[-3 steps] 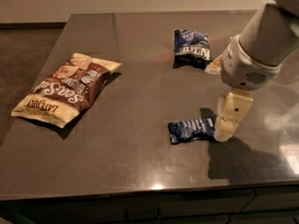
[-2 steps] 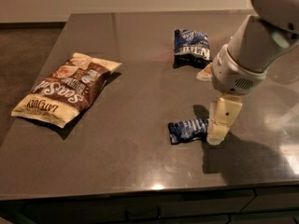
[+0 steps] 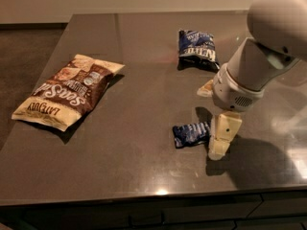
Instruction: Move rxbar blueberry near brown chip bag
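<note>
Now cream gripper (image 3: pixel 220 140) is at end of small dark-blue crinkly rxbar blueberry (image 3: pixel 191 134), grip open; should centre on it, then carry twd large brown chip bag (image 3: pixel 67 92).

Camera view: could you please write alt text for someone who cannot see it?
The claw is down at the right end of the rxbar blueberry on a dark table; the brown chip bag lies far left, a blue-and-white bag at the back.

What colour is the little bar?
The rxbar blueberry is dark blue with a pale label, beside the gripper; camera view.
</note>
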Robot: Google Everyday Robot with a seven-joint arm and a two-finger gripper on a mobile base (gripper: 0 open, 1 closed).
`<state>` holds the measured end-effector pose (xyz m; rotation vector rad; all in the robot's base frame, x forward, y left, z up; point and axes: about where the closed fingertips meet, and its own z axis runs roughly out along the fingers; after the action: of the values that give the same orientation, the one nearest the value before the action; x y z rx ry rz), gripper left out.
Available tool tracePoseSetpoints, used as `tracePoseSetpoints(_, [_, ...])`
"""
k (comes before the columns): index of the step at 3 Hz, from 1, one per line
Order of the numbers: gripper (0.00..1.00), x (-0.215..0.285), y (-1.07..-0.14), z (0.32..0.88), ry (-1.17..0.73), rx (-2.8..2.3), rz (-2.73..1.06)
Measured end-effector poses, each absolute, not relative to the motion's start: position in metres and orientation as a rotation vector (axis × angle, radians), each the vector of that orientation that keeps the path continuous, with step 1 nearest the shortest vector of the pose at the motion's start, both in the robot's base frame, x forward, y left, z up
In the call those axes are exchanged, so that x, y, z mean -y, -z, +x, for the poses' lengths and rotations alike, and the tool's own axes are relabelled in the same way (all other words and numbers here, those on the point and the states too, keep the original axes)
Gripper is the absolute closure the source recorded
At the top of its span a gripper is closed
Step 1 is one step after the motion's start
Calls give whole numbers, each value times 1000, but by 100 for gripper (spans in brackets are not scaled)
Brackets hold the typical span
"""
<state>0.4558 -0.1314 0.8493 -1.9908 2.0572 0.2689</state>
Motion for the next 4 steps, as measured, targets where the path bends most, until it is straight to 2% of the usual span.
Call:
tracePoseSetpoints(1, [2,130,-837,453,-306,-2059,-1983])
tracePoseSetpoints(4, [72,123,-833,451,-342,-2061,-1982])
